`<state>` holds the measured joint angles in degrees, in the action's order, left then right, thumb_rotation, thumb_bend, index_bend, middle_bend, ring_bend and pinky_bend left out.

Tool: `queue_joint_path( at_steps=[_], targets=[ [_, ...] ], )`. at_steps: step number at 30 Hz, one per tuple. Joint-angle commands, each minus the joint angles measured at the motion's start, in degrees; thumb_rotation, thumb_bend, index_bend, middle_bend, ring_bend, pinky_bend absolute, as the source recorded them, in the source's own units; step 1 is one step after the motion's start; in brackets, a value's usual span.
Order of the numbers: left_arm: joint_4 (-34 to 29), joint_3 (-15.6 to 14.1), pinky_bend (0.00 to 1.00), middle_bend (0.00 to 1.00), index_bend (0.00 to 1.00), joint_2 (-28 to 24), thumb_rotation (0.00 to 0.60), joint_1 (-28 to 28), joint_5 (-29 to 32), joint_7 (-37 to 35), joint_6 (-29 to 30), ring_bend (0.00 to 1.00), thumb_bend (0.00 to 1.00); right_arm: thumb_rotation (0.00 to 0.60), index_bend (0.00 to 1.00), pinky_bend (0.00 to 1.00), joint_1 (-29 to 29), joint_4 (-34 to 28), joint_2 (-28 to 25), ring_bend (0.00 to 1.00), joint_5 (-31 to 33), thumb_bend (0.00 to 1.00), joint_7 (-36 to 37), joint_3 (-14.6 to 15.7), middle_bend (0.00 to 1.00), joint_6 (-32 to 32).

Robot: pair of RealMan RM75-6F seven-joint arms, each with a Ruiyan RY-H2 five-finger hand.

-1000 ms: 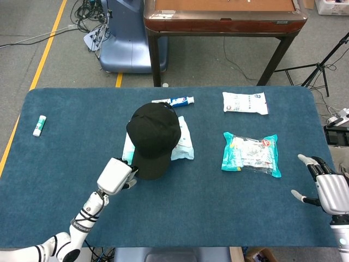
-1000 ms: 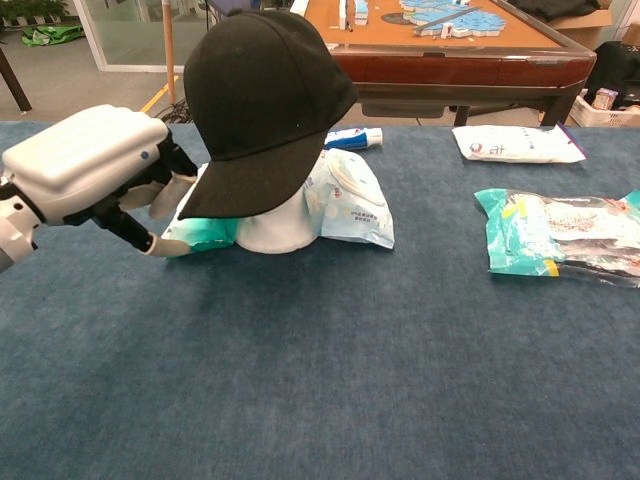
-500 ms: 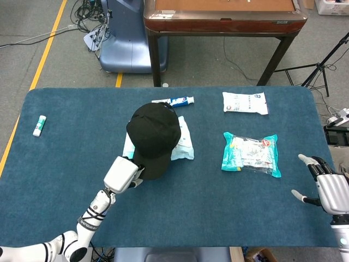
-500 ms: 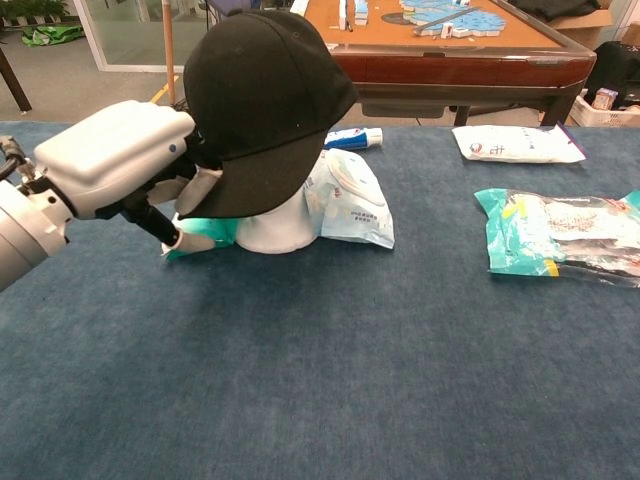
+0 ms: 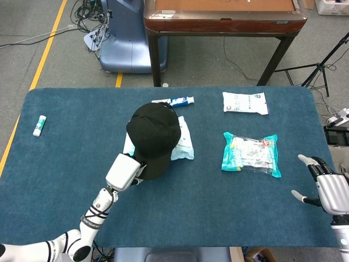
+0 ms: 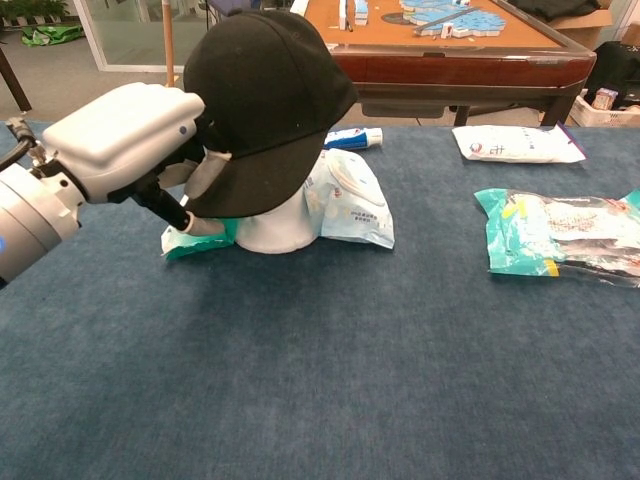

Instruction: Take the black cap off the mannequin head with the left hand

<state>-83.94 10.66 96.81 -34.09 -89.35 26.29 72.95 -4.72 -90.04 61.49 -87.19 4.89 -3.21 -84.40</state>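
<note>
On the blue table (image 5: pixel 65 164) the left hand (image 6: pixel 135 140) has closed in, fingers now touching the black cap (image 6: pixel 265 95) brim; right hand (image 5: pixel 327 188) rests open.

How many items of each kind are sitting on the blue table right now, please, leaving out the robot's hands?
Black cap: 1
Mannequin head: 1
Plastic packets: 4
Tubes: 2
Total: 8
</note>
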Motion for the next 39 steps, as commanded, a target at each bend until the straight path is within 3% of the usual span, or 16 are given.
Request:
queue_joint_path(
  at_steps=[1,20,30,36,39],
  targets=[
    [0.5,0.2,0.80,1.00,0.83,0.2,0.600,-0.1,0.4,-0.2,0.1,0.81,0.00,0.600,0.17,0.42,0.0,0.0,0.0,0.15,0.1,0.00,0.1,0.0,0.24,0.0],
    [1.9,0.4,0.80,1.00,0.83,0.5,0.600,0.2,0.1,-2.5,4.3,0.81,0.00,0.600,0.17,0.42,0.0,0.0,0.0,0.15,0.1,0.00,0.0,0.0,0.24,0.2],
    [5.4,0.6,0.79,1.00,0.78,0.7,0.600,1.4,-4.5,-6.6,12.2,0.75,0.00,0.600,0.17,0.42,-0.2,-0.2,0.2,0.15,0.0,0.00,-0.6,0.0,0.24,0.3],
    [7.3,0.8,0.75,0.87,0.63,1.1,0.600,1.5,-5.6,-9.8,14.6,0.63,0.00,0.600,0.17,0.42,-0.3,-0.3,0.3,0.15,0.2,0.00,-1.0,0.0,0.24,0.6],
    [8.1,0.8,0.72,0.68,0.50,1.4,0.600,1.6,-5.8,-10.7,15.2,0.49,0.00,0.600,0.17,0.42,-0.3,-0.3,0.3,0.15,0.2,0.00,-1.1,0.0,0.24,0.6]
  ],
)
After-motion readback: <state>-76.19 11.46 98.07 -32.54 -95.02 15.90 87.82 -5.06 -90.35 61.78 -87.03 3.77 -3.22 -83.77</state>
